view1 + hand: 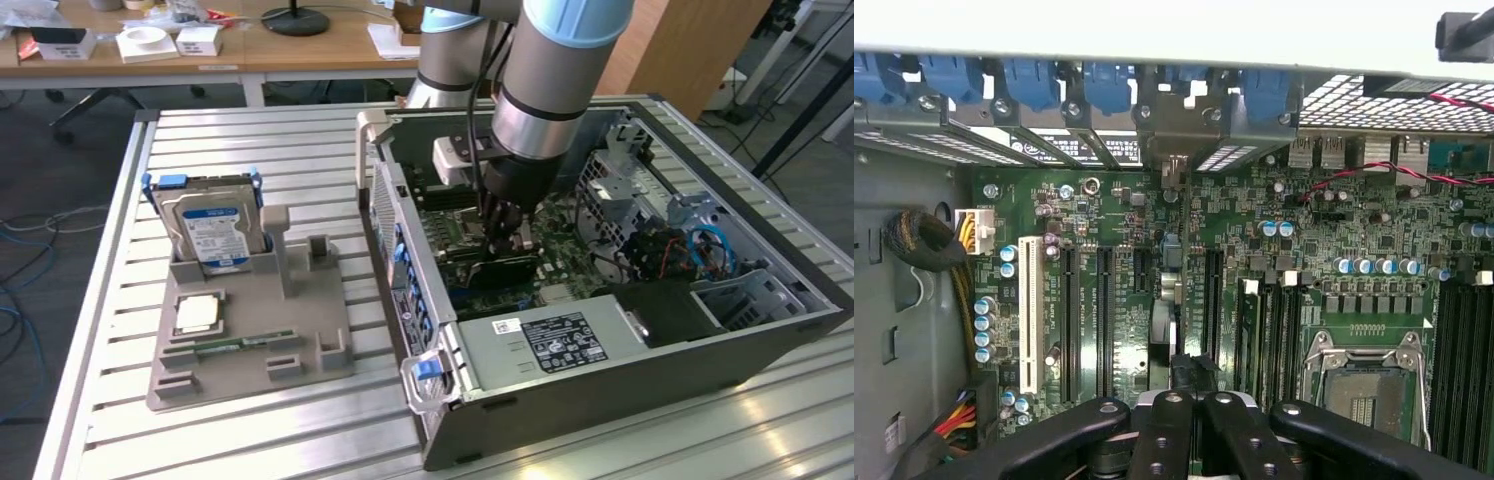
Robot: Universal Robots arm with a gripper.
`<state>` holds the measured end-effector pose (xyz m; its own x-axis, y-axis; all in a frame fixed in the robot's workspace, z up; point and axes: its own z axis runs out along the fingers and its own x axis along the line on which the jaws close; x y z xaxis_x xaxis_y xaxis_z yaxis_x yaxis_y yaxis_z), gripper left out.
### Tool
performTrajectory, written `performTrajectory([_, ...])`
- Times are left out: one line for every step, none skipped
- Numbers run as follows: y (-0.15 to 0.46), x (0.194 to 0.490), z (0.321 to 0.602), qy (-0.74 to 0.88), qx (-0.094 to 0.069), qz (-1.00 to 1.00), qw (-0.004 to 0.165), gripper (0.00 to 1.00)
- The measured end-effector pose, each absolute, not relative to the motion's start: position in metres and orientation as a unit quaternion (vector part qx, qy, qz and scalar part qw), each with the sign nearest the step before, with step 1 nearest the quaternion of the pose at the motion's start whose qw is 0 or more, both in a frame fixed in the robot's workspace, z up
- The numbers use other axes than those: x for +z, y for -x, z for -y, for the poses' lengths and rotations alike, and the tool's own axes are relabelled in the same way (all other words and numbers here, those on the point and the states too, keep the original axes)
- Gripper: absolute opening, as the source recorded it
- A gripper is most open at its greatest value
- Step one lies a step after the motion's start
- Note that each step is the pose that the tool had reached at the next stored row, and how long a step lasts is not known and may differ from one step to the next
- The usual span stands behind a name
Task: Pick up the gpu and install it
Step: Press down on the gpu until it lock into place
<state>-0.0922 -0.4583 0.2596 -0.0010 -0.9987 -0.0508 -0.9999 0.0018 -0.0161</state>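
Robotics lab or workshop: slatted metal workbench (240,135), opened computer case (641,330), parts fixture (247,345), wooden desks (200,50) behind, loose floor cables (27,235).

Your arm (554,70) reaches steeply downward with the wrist vertical, and your gripper (509,232) points straight down, its black fingers (1184,430) drawn close together in a pinch, jaws fully closed.

floor: dark grey carpet (54,290), blue cables (20,240) trailing across it
furniture: long light wooden desk (267,45) behind, white boxes (147,42) on top
work surface: slatted pale aluminium table (240,135)
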Motion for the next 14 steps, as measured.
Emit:
performTrajectory([0.0922,0.2594,0.4583,0.706,0.012,-0.707,0.024,0.1])
performTrajectory([0.0922,0.2593,0.4582,0.706,0.012,-0.707,0.024,0.1])
performTrajectory([0.0922,0.2593,0.4582,0.706,0.012,-0.707,0.024,0.1])
performTrajectory([0.0922,0.2593,0.4582,0.706,0.012,-0.707,0.024,0.1])
performTrajectory([0.0922,0.2592,0.4582,0.706,0.012,-0.707,0.024,0.1])
performTrajectory([0.0922,0.259,0.4583,0.706,0.012,-0.707,0.024,0.1])
performTrajectory([0.0922,0.2589,0.4583,0.706,0.012,-0.707,0.024,0.1])
performTrajectory([0.0922,0.2589,0.4583,0.706,0.012,-0.707,0.024,0.1])
performTrajectory([0.0922,0.2588,0.4583,0.706,0.012,-0.707,0.024,0.1])
performTrajectory([0.0922,0.2587,0.4582,0.706,0.012,-0.707,0.024,0.1])
performTrajectory([0.0922,0.2586,0.4582,0.706,0.012,-0.707,0.024,0.1])
performTrajectory([0.0922,0.2586,0.4582,0.706,0.012,-0.707,0.024,0.1])
performTrajectory([0.0922,0.2586,0.4582,0.706,0.012,-0.707,0.024,0.1])
performTrajectory([0.0922,0.259,0.4581,0.706,0.012,-0.707,0.024,0.1])
